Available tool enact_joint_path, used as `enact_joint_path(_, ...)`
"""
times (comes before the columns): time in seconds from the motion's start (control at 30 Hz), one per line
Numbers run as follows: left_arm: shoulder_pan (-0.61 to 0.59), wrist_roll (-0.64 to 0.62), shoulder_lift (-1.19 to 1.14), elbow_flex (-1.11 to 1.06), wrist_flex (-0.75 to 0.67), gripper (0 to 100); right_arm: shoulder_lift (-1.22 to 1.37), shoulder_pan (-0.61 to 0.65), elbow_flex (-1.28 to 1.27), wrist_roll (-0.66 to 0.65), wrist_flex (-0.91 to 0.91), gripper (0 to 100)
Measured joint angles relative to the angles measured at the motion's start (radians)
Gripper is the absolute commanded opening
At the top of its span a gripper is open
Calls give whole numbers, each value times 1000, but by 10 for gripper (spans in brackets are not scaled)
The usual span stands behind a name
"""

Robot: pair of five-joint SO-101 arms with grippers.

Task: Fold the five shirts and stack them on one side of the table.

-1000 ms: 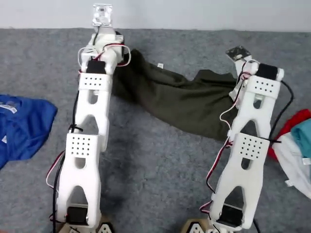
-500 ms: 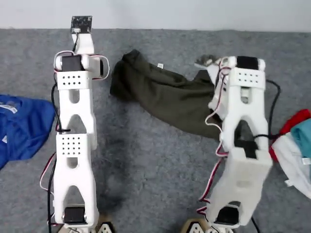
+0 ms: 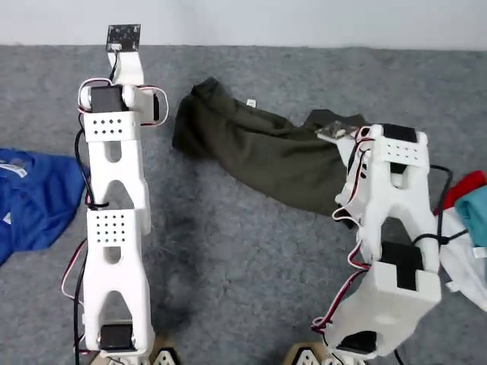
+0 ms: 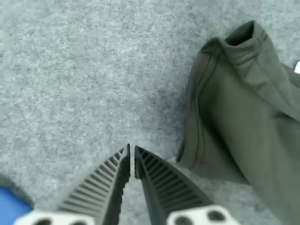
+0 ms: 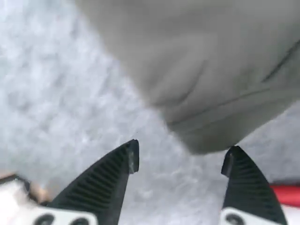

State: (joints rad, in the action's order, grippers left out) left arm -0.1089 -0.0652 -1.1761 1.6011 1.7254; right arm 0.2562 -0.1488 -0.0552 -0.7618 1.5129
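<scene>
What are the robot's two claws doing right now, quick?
Left gripper: closed, holding nothing, beside the olive shirt.
Right gripper: open, empty, at the olive shirt's edge.

Bare carpet (image 3: 236,258) lies between your two arms, up to the olive shirt (image 3: 259,156) sprawled across the far middle. The blue shirt (image 3: 34,198) takes the edge beside your left arm (image 3: 114,228). A shirt pile (image 3: 466,247) crowds the outer side of your right arm (image 3: 392,220). Your left gripper (image 4: 131,159) has bare carpet just beside the olive shirt's edge.
</scene>
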Motion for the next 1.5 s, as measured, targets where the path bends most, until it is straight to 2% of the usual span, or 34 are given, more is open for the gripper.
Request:
enact_joint_path(0.2, 6, 0, 0, 0, 0, 16, 84, 8, 0, -2, -110, 290)
enact_joint_path(0.27, 6, 0, 0, 0, 0, 16, 123, 6, 0, -2, -124, 225)
enact_joint_path(0.4, 6, 0, 0, 0, 0, 16, 161, 5, 2, 2, -130, 0)
enact_joint_path(0.47, 6, 0, 0, 0, 0, 16, 164, 5, 2, 2, -130, 37)
enact_joint_path(0.7, 29, 0, 0, -29, 0, 16, 164, -14, 2, 2, -130, 9)
enact_joint_path(0.8, 57, 0, 0, -97, 0, 15, 164, -64, 2, -17, -98, 9)
enact_joint_path(0.97, 89, 0, 0, -203, 0, 15, 164, -161, 2, -140, 8, 9)
enact_joint_path(1.13, 109, 0, 0, -290, 0, 17, 124, -292, 2, -218, 40, 9)
enact_joint_path(1.3, 149, 0, 0, -413, 0, 21, 81, -321, 0, -229, 40, 18)
enact_joint_path(1.4, 183, 0, 2, -463, 0, 83, 72, -319, 0, -229, 40, 100)
enact_joint_path(1.5, 190, -60, 3, -471, -17, 220, 72, -315, 0, -232, 44, 205)
